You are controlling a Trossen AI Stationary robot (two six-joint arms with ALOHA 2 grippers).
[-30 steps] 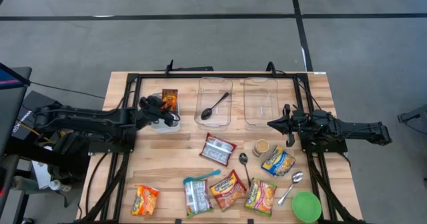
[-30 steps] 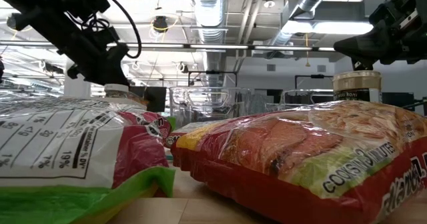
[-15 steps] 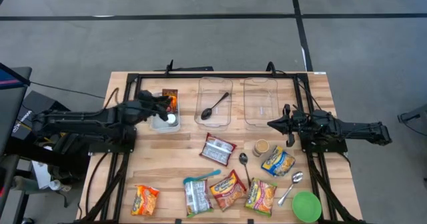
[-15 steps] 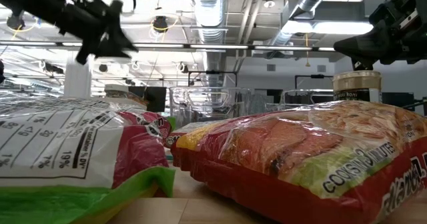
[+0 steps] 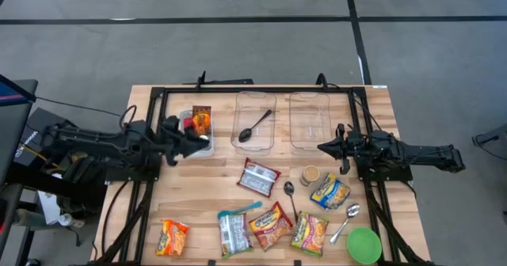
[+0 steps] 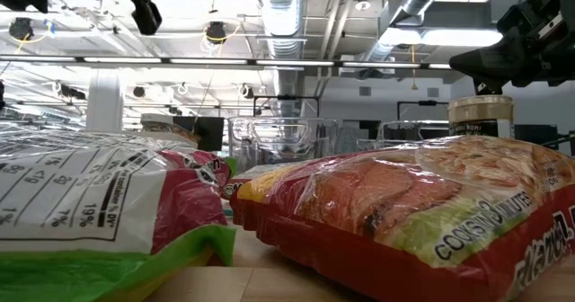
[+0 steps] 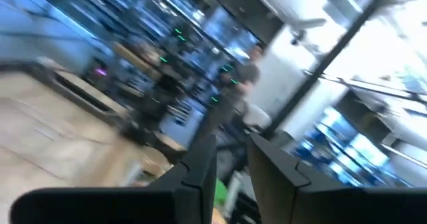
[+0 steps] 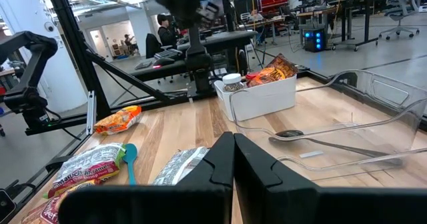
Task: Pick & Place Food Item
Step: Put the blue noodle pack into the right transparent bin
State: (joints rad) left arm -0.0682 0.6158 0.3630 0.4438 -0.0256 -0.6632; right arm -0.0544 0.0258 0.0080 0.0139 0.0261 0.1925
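Observation:
A white bin [image 5: 184, 149] stands at the table's far left. It holds an orange food packet [image 5: 202, 120] and a white-lidded jar [image 8: 232, 83]. My left gripper [image 5: 204, 138] hovers above the bin, pointing about level. Its fingers [image 7: 200, 167] show a narrow gap with nothing between them. In the low view its fingers are out of the frame. My right gripper [image 5: 321, 147] waits shut at the right, level above the table, fingers together [image 8: 233, 154].
Two clear trays [image 5: 238, 139] [image 5: 309, 143] stand at the back; the left one holds a black spoon [image 5: 255, 126]. Several noodle packets [image 5: 259, 176] [image 5: 271, 225] [image 5: 331, 191], a brown jar [image 5: 310, 174], spoons [image 5: 290, 195] and a green bowl [image 5: 364, 245] fill the near half.
My left gripper has risen out of the white bin, tipped from pointing down to about level, and drawn back a little toward the table's near edge, holding nothing. The jar and packet have stayed in the bin.

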